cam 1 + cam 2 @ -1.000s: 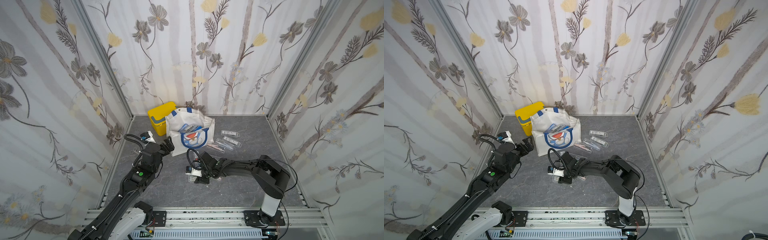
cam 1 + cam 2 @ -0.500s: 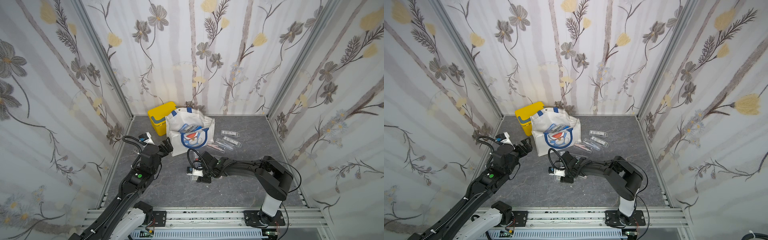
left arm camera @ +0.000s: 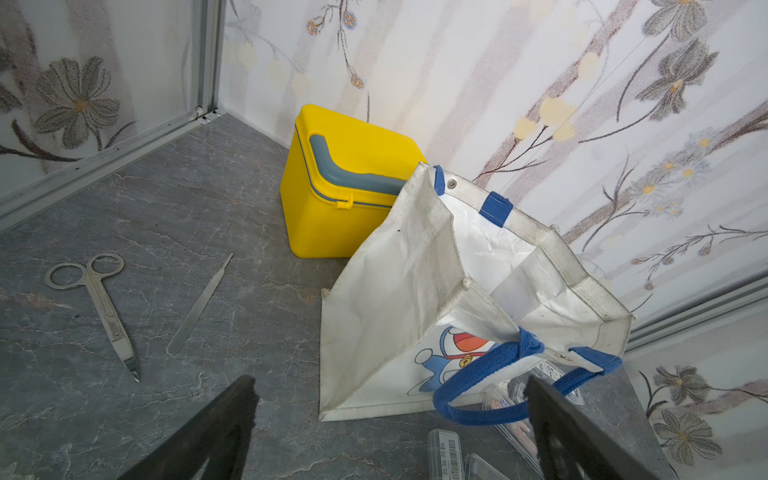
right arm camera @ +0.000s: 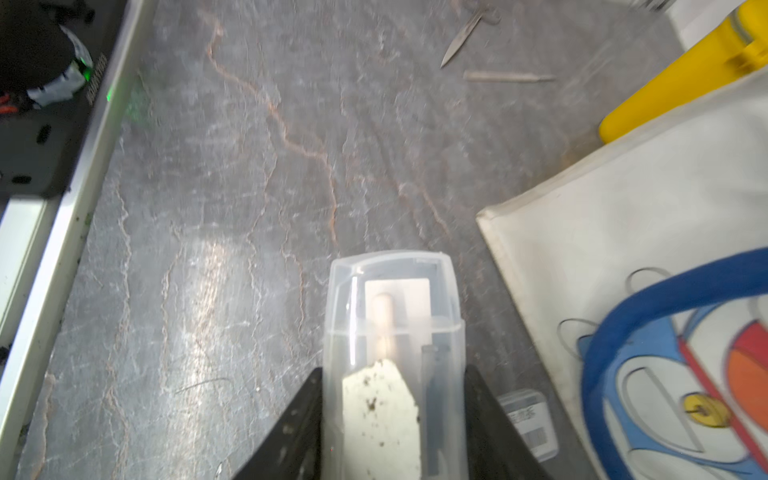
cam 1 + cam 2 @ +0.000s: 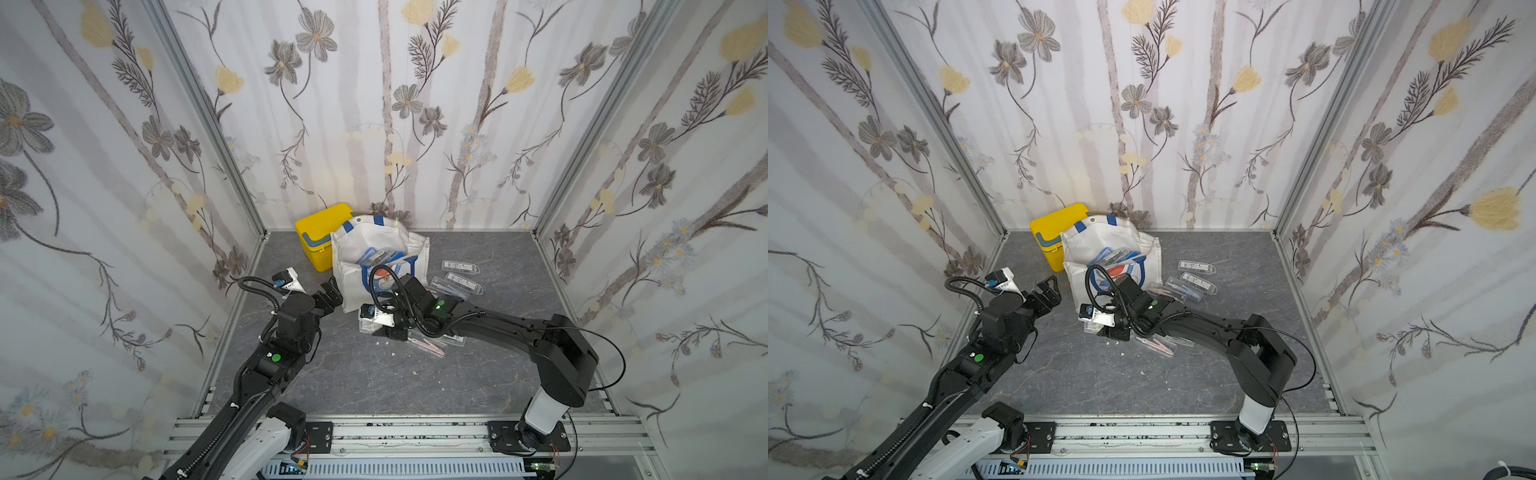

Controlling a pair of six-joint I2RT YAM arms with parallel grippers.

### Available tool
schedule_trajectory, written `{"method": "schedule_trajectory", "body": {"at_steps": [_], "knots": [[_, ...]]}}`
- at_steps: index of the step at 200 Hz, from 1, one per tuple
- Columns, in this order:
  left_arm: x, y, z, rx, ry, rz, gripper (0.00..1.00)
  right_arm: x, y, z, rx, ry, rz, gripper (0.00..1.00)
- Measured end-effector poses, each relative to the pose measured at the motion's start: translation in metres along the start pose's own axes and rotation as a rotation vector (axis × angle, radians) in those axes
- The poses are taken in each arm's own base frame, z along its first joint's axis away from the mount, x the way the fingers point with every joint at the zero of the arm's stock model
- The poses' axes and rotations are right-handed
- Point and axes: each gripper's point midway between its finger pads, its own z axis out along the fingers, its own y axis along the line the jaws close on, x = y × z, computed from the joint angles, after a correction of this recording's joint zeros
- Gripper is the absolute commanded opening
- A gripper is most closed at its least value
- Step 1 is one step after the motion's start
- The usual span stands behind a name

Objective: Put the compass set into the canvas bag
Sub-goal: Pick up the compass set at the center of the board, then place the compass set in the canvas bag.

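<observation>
Right gripper (image 4: 392,372) is clamping onto the compass set (image 4: 395,299), a clear plastic case, with the jaws pressing on its two long sides near one end. It's sitting low, just in front of the cat-face side of the canvas bag (image 5: 374,245). I can't tell whether the case is clear of the surface (image 5: 374,374) yet.

Left gripper (image 5: 331,294) is hanging with its jaws spread wide and nothing in them, right beside the bag's side panel but not touching it.

Stuff that's worrying me:
- Most of the case is sticking out past the jaws, and that plastic looks slick, so it could swivel in the grip on the way up.
- The blue handle (image 4: 648,299) is flopping down over the bag's front (classic snag point), so the case could hook it.
- The bag is soft and its mouth is sagging, so nudging the rim could fold it shut or tip it onto the yellow box (image 5: 318,232) behind it.
- More spare cases (image 5: 461,274) are lying beside the bag, with some right under my arm, so I could drag one along.
</observation>
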Motion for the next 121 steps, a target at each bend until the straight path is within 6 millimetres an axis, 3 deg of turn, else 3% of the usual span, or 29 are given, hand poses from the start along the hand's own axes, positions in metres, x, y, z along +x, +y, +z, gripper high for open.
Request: {"method": "schedule_trajectory", "body": {"at_steps": [69, 100, 121], "knots": [[0.002, 0.003, -0.001, -0.004, 0.0, -0.009, 1.0, -0.093, -0.062, -0.063, 0.099, -0.278, -0.079, 0.36], [0.002, 0.003, -0.001, -0.001, 0.0, -0.023, 1.0, -0.11, -0.113, -0.097, 0.193, -0.382, -0.077, 0.35], [0.001, 0.002, -0.002, 0.001, -0.004, -0.028, 1.0, -0.116, -0.144, -0.105, 0.24, -0.424, -0.074, 0.35]]}}
